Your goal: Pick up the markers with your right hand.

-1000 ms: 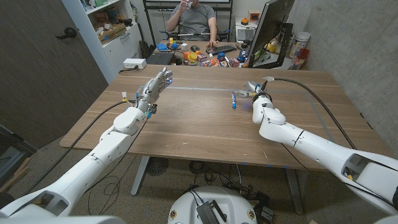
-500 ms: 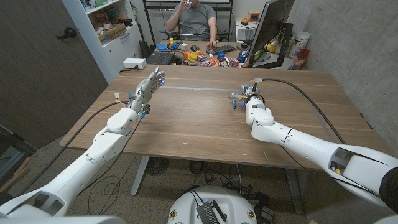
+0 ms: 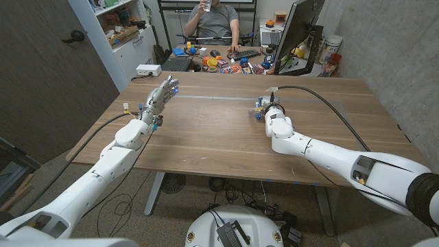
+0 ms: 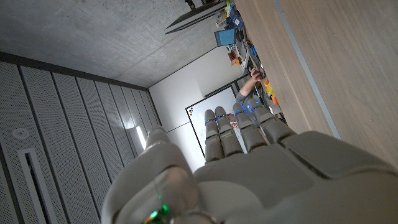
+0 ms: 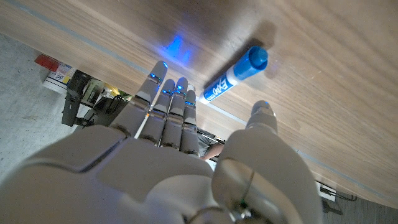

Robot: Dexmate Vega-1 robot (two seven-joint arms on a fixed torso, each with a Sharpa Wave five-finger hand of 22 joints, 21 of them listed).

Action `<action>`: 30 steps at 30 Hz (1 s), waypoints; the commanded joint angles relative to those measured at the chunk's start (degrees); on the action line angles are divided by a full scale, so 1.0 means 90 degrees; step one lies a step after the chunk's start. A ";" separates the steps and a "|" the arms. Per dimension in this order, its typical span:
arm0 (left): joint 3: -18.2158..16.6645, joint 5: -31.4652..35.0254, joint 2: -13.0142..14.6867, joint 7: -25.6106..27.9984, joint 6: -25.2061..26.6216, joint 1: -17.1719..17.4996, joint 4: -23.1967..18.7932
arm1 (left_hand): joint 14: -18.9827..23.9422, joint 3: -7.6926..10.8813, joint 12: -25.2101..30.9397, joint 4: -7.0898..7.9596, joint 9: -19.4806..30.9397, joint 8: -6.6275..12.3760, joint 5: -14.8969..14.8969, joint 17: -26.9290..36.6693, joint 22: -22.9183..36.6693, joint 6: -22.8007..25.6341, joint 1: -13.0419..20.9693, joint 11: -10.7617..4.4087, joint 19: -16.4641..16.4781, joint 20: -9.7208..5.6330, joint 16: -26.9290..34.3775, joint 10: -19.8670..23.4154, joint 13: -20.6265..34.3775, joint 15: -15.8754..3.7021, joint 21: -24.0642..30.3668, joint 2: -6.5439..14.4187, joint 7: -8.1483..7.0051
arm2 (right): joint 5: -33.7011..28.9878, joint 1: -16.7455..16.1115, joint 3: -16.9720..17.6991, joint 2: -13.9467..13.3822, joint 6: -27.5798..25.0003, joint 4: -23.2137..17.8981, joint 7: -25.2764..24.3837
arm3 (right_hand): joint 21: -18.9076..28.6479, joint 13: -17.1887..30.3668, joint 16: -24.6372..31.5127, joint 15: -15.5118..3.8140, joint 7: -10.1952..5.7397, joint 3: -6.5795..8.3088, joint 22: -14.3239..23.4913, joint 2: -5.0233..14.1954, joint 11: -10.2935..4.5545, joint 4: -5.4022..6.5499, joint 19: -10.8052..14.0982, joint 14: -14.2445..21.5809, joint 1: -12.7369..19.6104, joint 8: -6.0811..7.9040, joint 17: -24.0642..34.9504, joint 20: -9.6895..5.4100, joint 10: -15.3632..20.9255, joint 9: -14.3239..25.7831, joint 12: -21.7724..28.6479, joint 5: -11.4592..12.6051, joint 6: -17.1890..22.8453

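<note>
Nothing is lifted yet: the right hand, fingers apart and holding nothing, hovers at the blue marker lying on the bench.

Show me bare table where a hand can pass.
The wide wood between the left hand and right hand is bare, as is the near edge. It is not bare at the blue marker under the right hand.

Looking down from the head over the wooden table, while peering closely along each hand's palm side from the wrists, the left view sideways and the right upside down, sharing that tabletop and far clutter.
</note>
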 commanded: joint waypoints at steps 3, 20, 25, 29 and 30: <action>0.0002 0.0024 -0.0029 0.0023 -0.0064 0.0006 0.0023 | -0.0021 0.0013 0.0014 0.0013 0.0034 0.0004 -0.0007 0.0030 0.0034 -0.0014 -0.0047 -0.0005 -0.0017 -0.0202 0.0023 -0.0017 0.0025 -0.0413 0.0007 -0.0013 0.0023 | -0.0173 0.0037 -0.0097 0.0145 0.0121 0.0306 -0.0066 | 0.0238 0.0142 0.0066 -0.0486 -0.0068 0.0145 0.0118 0.0144 -0.0264 -0.0195 0.0220 0.0406 0.0660 0.0058 -0.0005 -0.0150 0.0687 0.0028 0.0333 0.0188 0.0374; 0.0050 0.0073 -0.0080 0.0059 -0.0094 0.0019 -0.0016 | -0.0025 0.0024 0.0016 0.0011 0.0033 0.0010 -0.0001 0.0028 0.0033 -0.0019 -0.0062 -0.0017 -0.0019 -0.0211 0.0025 -0.0033 0.0024 -0.0410 0.0009 -0.0022 0.0042 | -0.0031 -0.0486 0.0347 0.0040 0.0368 0.0163 -0.1061 | 0.1089 0.0220 -0.0033 -0.1122 -0.0704 0.1428 0.0266 0.0362 -0.0913 -0.0343 0.0545 0.1537 0.4033 0.0184 0.0060 -0.0668 0.2631 -0.0001 0.0979 0.0225 0.1623; 0.0086 0.0116 -0.0102 0.0066 -0.0107 0.0003 -0.0028 | -0.0029 0.0026 0.0017 0.0010 0.0033 0.0011 0.0000 0.0028 0.0033 -0.0021 -0.0065 -0.0003 -0.0018 -0.0218 0.0024 -0.0034 0.0024 -0.0414 0.0010 -0.0023 0.0053 | 0.0057 -0.0665 0.0574 -0.0044 0.0423 -0.0061 -0.1373 | 0.1205 0.0247 -0.0011 -0.1121 -0.0723 0.1504 0.0279 0.0340 -0.0912 -0.0306 0.0592 0.1705 0.4180 0.0191 0.0087 -0.0680 0.2697 -0.0002 0.1002 0.0179 0.1756; 0.0114 0.0122 -0.0118 0.0042 -0.0112 -0.0006 -0.0044 | -0.0027 0.0028 0.0018 0.0010 0.0033 0.0013 0.0001 0.0028 0.0032 -0.0019 -0.0067 -0.0018 -0.0019 -0.0214 0.0026 -0.0035 0.0024 -0.0417 0.0010 -0.0024 0.0063 | 0.0069 -0.0807 0.0780 -0.0185 0.0319 -0.0469 -0.1516 | 0.1244 0.0260 0.0001 -0.1120 -0.0718 0.1533 0.0284 0.0335 -0.0922 -0.0293 0.0592 0.1775 0.4228 0.0180 0.0101 -0.0682 0.2748 -0.0003 0.1023 0.0159 0.1778; 0.0120 0.0129 -0.0122 0.0044 -0.0116 -0.0006 -0.0048 | -0.0028 0.0029 0.0020 0.0010 0.0033 0.0012 0.0001 0.0028 0.0032 -0.0022 -0.0068 -0.0004 -0.0019 -0.0214 0.0026 -0.0029 0.0024 -0.0418 0.0010 -0.0024 0.0060 | 0.0077 -0.0852 0.0843 -0.0232 0.0290 -0.0607 -0.1544 | 0.1252 0.0264 0.0000 -0.1121 -0.0722 0.1539 0.0285 0.0332 -0.0911 -0.0291 0.0589 0.1784 0.4238 0.0177 0.0102 -0.0680 0.2758 -0.0003 0.1028 0.0154 0.1781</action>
